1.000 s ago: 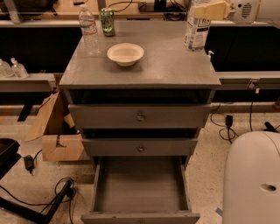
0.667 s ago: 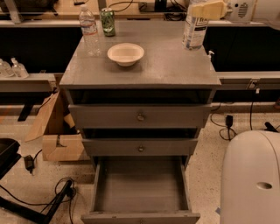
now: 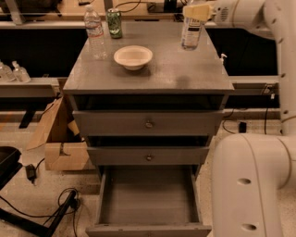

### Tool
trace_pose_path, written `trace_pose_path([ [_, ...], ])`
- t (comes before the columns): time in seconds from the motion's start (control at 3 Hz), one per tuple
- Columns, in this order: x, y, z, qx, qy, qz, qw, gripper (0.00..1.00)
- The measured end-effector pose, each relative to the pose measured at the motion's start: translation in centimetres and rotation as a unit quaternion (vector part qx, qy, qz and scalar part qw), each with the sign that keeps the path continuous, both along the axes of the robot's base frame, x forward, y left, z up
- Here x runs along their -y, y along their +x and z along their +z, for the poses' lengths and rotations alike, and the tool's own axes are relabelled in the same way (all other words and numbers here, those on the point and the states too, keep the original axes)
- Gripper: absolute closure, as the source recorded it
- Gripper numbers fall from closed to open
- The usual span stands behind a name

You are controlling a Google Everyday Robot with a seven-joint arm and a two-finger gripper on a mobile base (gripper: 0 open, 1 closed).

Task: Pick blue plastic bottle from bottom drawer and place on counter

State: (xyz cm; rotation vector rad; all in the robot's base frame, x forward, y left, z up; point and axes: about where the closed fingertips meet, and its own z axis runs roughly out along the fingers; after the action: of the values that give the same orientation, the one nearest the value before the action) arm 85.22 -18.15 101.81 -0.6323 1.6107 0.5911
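Behind the grey cabinet we see a tan wooden bench (image 3: 69, 8) running along the top edge of the frame, with dark space beneath it. Speckled flooring fills the lower left, where black cables (image 3: 46, 214) trail past a cardboard box (image 3: 62, 148) that leans against the cabinet's left side. At the far left edge, two small clear bottles (image 3: 11, 72) stand on a low ledge.

We find the counter (image 3: 185, 69) in the upper middle of the frame, matte grey and a little scuffed. A white bowl (image 3: 133, 57) sits near its centre. In its upper left corner stand a taller clear bottle (image 3: 95, 32) with a red-and-white label and, just behind it, a green can (image 3: 114, 23).

At the upper right, the gripper (image 3: 196, 11) reaches in from the right over the counter's back right corner. Its jaws are closed around the top of the blue plastic bottle (image 3: 190, 34), which hangs upright below them. We cannot tell whether the bottle's base touches the counter or hovers just above it. A faint dark patch lies on the counter nearer the front edge.

Below the counter, the two shallower drawers, each with one knob (image 3: 149, 124), sit slightly pulled out. The bottom drawer (image 3: 148, 199) stands pulled far out at the lower middle of the frame, its flat grey floor in full view.

White segments of the robot's arm (image 3: 249, 180) fill the right side, rising from the lower right towards the gripper.
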Motion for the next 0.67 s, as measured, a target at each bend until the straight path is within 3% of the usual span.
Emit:
trace_pose_path([
  [0.33,0.4,4.1,0.1,0.021,0.011,-0.069,0.9974,1.00],
  [0.67,1.2,7.1,0.4,0.043,-0.002,-0.133,0.9902,1.00],
])
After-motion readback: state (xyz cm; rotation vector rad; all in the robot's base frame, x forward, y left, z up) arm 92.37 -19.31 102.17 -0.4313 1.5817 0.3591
